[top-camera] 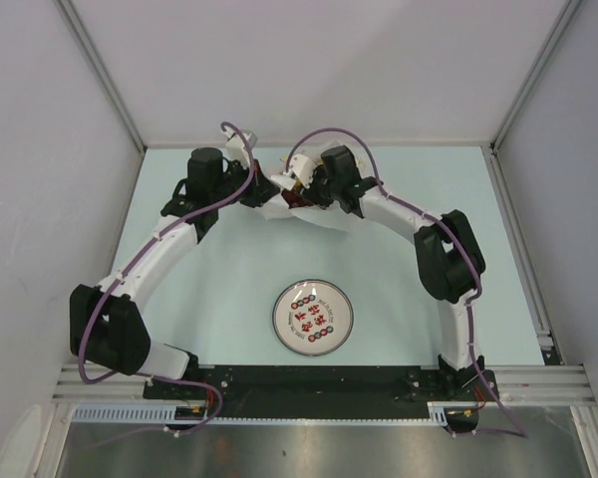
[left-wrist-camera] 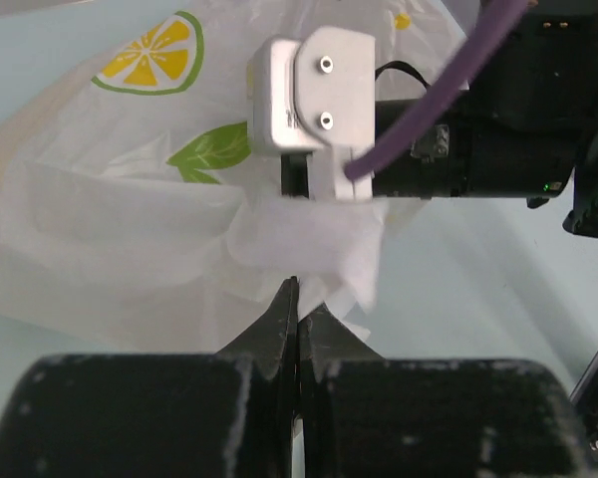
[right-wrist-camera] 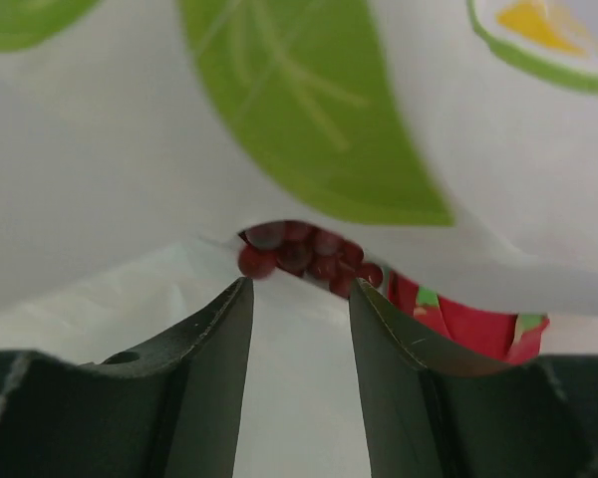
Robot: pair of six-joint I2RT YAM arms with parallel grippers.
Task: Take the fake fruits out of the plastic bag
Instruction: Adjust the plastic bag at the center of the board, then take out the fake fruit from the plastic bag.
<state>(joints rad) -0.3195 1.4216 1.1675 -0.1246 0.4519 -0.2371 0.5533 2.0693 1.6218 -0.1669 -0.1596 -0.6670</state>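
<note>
The plastic bag (top-camera: 279, 210) lies at the far middle of the table, mostly hidden under both wrists. In the left wrist view the bag (left-wrist-camera: 130, 229) is white with lemon and leaf prints. My left gripper (left-wrist-camera: 299, 296) is shut on a fold of its edge. My left gripper (top-camera: 269, 189) meets my right gripper (top-camera: 301, 191) over the bag. My right gripper (right-wrist-camera: 299, 286) is open at the bag's mouth (right-wrist-camera: 309, 119). Just beyond its fingertips lie the dark red grapes (right-wrist-camera: 304, 249), with the red fruit with green leaves (right-wrist-camera: 468, 324) to their right. The banana and lemon are hidden.
A round white plate (top-camera: 314, 317) with red marks sits on the pale blue table (top-camera: 229, 329) near the front middle. White walls enclose the table at the back and on both sides. The right arm's wrist body (left-wrist-camera: 314, 100) hangs close above the bag.
</note>
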